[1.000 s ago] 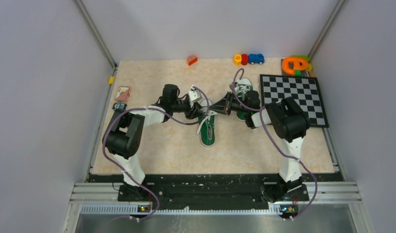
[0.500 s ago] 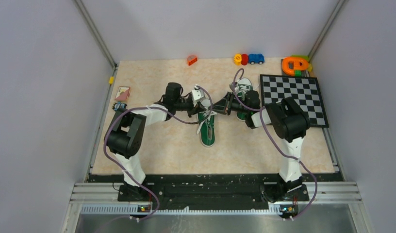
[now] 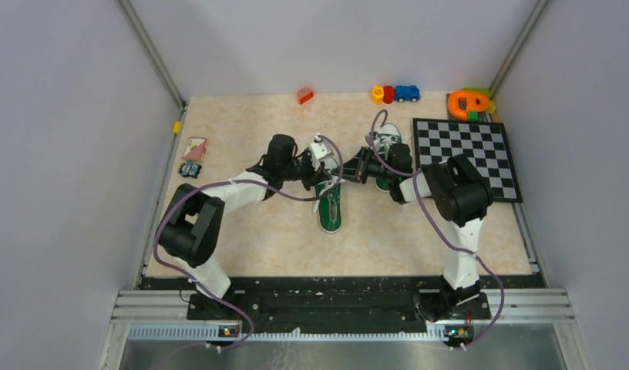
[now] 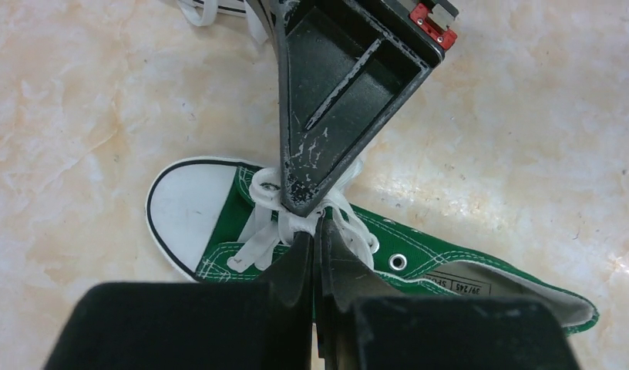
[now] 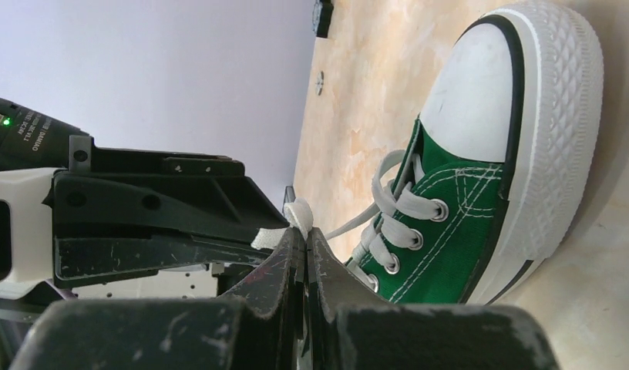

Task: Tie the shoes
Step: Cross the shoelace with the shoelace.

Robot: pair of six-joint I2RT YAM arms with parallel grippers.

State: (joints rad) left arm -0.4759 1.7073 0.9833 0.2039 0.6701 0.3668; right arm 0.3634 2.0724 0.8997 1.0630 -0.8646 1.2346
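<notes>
One green shoe (image 3: 331, 210) lies in the middle of the table. The other shoe (image 3: 388, 140) lies further back, partly under my right arm. My left gripper (image 3: 327, 165) and right gripper (image 3: 343, 168) meet tip to tip above the middle shoe's laces. In the left wrist view the left gripper (image 4: 316, 225) is shut on a white lace (image 4: 259, 235) over the green shoe (image 4: 419, 258); the right gripper's finger (image 4: 327, 116) comes down from above. In the right wrist view the right gripper (image 5: 304, 233) is shut on a folded bit of white lace (image 5: 300, 210) running from the shoe (image 5: 458, 208).
A checkerboard (image 3: 467, 154) lies at the right. Small toys stand along the back edge: an orange piece (image 3: 304, 95), toy cars (image 3: 395, 93), an orange and green toy (image 3: 469, 102). Cards (image 3: 194, 147) lie at the left edge.
My left gripper has shut on the lace and moved right, up against the right gripper's tips. The right arm and both shoes have stayed put.
</notes>
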